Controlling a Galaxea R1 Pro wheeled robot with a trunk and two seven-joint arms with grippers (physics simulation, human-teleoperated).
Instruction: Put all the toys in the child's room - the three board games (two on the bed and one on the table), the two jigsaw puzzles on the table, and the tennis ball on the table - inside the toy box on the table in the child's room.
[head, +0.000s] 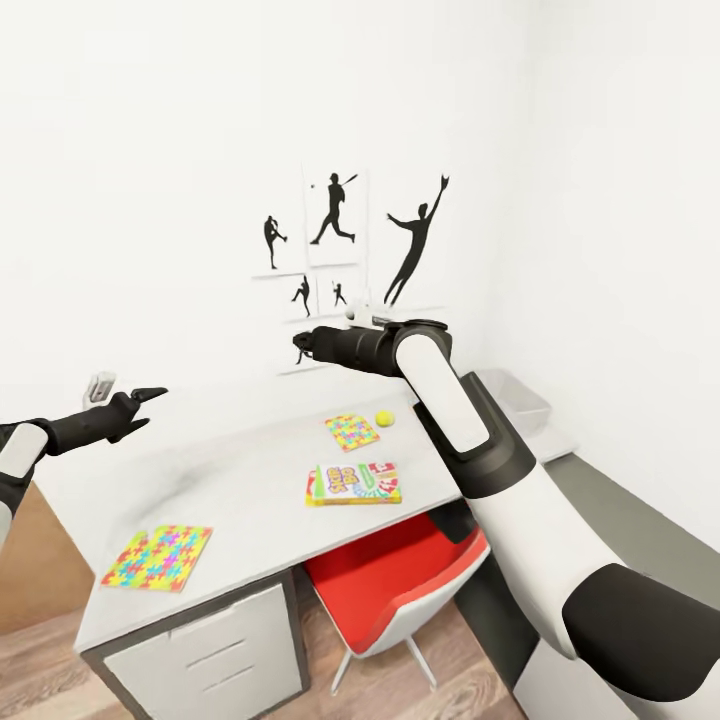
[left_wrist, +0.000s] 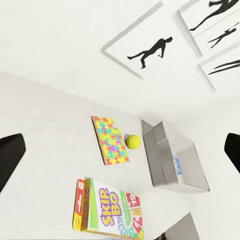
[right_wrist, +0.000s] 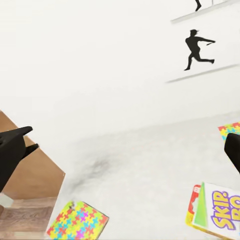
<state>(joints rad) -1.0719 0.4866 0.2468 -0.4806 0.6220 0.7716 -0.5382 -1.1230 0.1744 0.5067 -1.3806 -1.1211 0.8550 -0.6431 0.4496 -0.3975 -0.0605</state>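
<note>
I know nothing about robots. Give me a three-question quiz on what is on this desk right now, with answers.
1. True or false: the small yellow-green tennis ball lies inside the light grey rectangular toy box.
2. Which sits nearest the ball? A) the larger multicoloured jigsaw mat B) the smaller multicoloured jigsaw mat C) the red chair
3. Fill in: the flat yellow-edged game box on the long light grey table reads ____.

Key: 1 false, it rests on the table beside the smaller mat. 2 B. 3 SKIP-BO.
</note>
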